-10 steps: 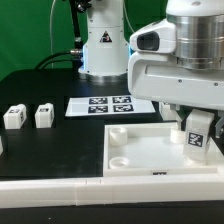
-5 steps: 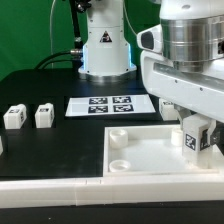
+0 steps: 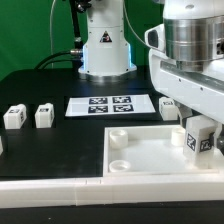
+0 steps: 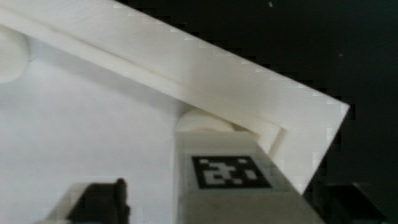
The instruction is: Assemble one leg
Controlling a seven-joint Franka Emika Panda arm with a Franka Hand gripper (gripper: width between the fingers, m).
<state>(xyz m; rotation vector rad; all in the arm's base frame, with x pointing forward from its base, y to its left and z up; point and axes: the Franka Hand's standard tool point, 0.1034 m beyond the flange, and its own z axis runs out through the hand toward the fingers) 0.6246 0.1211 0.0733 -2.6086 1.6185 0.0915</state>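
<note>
The leg (image 3: 199, 139), a small white block with a black-and-white tag, stands at the near corner of the large white panel (image 3: 140, 160) on the exterior view's right. My gripper (image 3: 199, 128) hangs right over it. In the wrist view the leg (image 4: 240, 180) stands between my gripper's (image 4: 228, 205) two dark fingers, over the panel's (image 4: 89, 110) corner socket. A clear gap shows between one finger (image 4: 102, 200) and the leg; the other finger (image 4: 356, 203) is close beside it. The jaws stand open around the leg.
Two more legs (image 3: 14, 116) (image 3: 44, 115) stand on the black table at the exterior view's left. The marker board (image 3: 112, 104) lies behind the panel, and the arm's base (image 3: 105, 50) behind that. A long white rail (image 3: 60, 190) runs along the front.
My gripper has opened over the panel corner. The leg has shifted slightly toward the exterior view's right and sits a little lower.
</note>
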